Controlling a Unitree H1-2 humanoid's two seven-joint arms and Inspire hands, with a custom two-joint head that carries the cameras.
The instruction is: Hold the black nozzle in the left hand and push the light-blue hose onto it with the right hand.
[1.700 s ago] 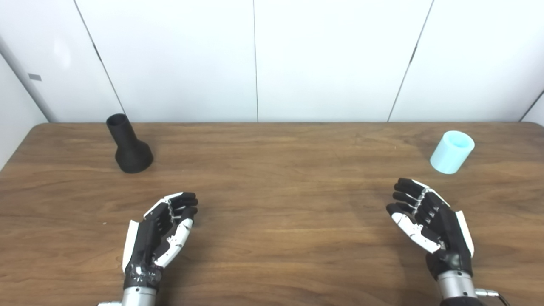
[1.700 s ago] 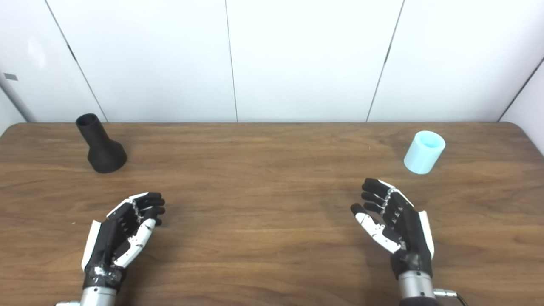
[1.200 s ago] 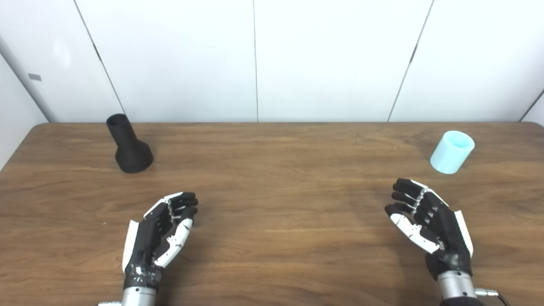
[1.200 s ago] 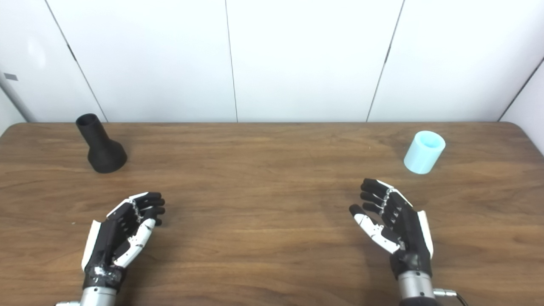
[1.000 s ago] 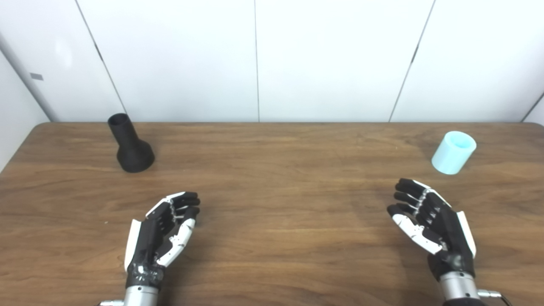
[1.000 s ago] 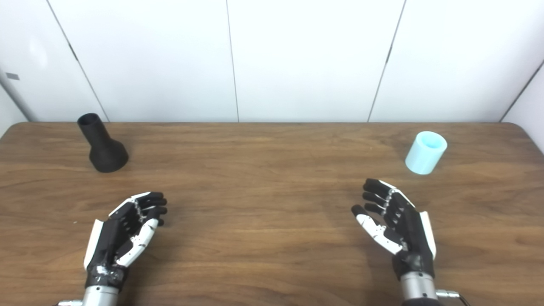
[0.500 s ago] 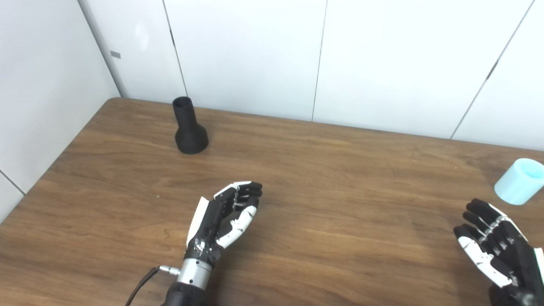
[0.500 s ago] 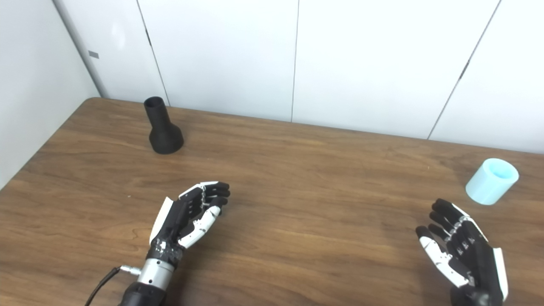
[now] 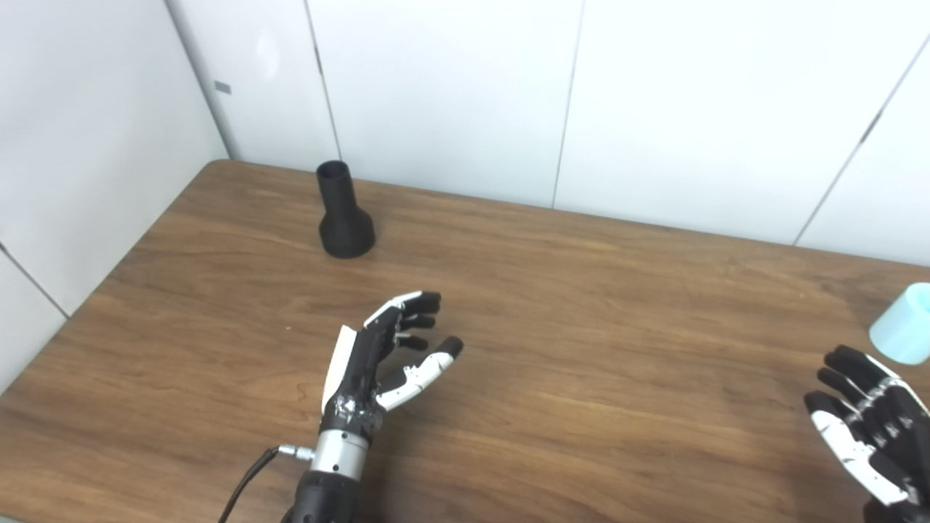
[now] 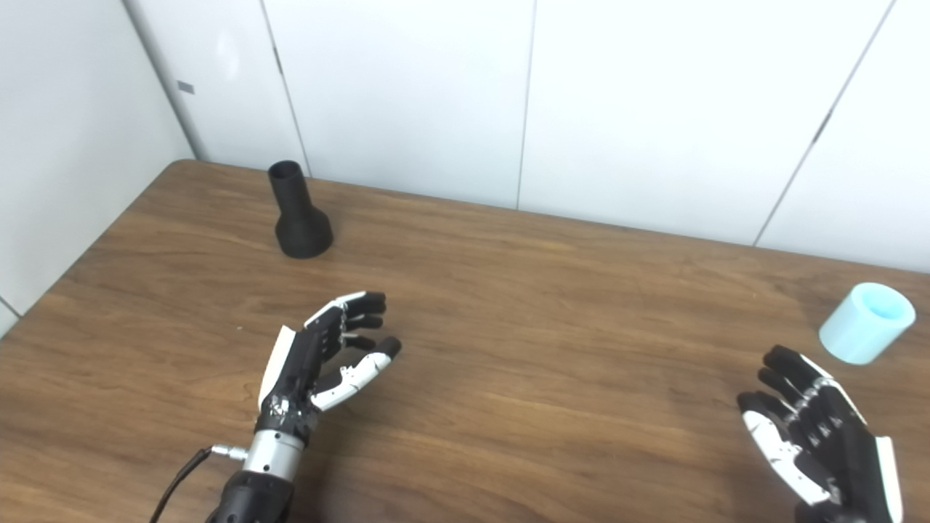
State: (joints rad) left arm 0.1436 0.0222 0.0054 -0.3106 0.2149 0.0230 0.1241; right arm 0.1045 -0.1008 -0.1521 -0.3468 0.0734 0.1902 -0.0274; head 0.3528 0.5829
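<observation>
The black nozzle stands upright on its flared base at the table's far left, narrow neck up. The light-blue hose, a short open cylinder, stands at the far right, cut by the frame edge in the left eye view. My left hand hovers open over the table well in front of the nozzle, thumb spread away from the fingers, nothing in it. My right hand is open at the lower right, just in front of the hose and apart from it.
A brown wooden table carries both objects. White panelled walls close off the back and the left side. A cable runs from my left wrist off the bottom edge.
The camera has turned left, shifting the whole scene rightward. My left hand has moved slightly toward the nozzle and its thumb has spread out. The right hand looks unchanged.
</observation>
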